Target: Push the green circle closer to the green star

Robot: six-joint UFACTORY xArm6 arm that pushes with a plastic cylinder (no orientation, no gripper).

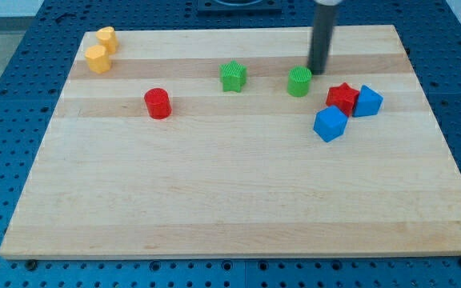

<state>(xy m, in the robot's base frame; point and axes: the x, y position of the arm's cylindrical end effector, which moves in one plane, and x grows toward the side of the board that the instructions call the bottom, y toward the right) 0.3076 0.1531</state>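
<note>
Pushing step pending: my tip (318, 73), a bare rod with no jaws to open or shut, sits just beside the green circle (299, 82) at its 2 o'clock. Green star (233, 76) lies toward 9 o'clock, apart from it. Best approach, I judge: shift to circle's 3 o'clock, then push straight toward 9, slowly, centred to avoid glancing off.
</note>
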